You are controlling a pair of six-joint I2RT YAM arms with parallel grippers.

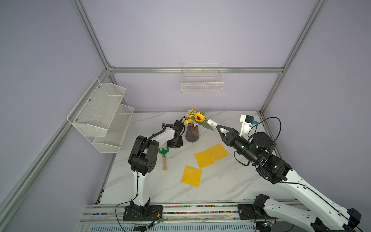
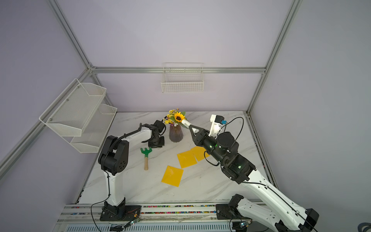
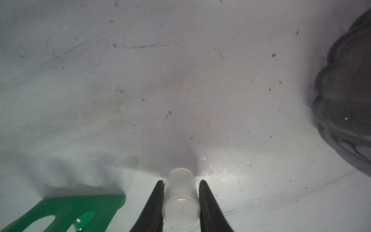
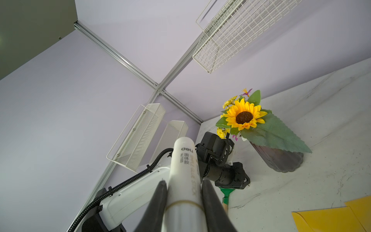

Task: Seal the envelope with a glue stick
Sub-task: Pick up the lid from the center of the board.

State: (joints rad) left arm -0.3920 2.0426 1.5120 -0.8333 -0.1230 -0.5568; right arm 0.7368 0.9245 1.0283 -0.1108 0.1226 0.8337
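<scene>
My right jaws are clamped on the glue stick (image 1: pixel 212 123) and hold it up in the air, well clear of the surface (image 1: pixel 160 190). It is tilted, with its far end pointing toward the sunflower (image 1: pixel 199 117) in the vase (image 1: pixel 192 133). In both top views that end overlaps the leaves, but I cannot tell whether it touches them. In my right wrist view the stick runs out between my two black fingers (image 4: pixel 157 204) with its printed label showing.

My left jaws are down at the surface, just beside the vase and near the green rake (image 1: pixel 164 155). A small translucent white cap (image 3: pixel 180 198) sits between them at the surface. They stand only narrowly apart, close against its sides, and I cannot tell whether they actually grip it.

Three yellow envelopes lie flat on the surface. Two of them touch (image 1: pixel 204 159) (image 1: pixel 218 151), and the third (image 1: pixel 191 176) lies apart, nearer the front.
</scene>
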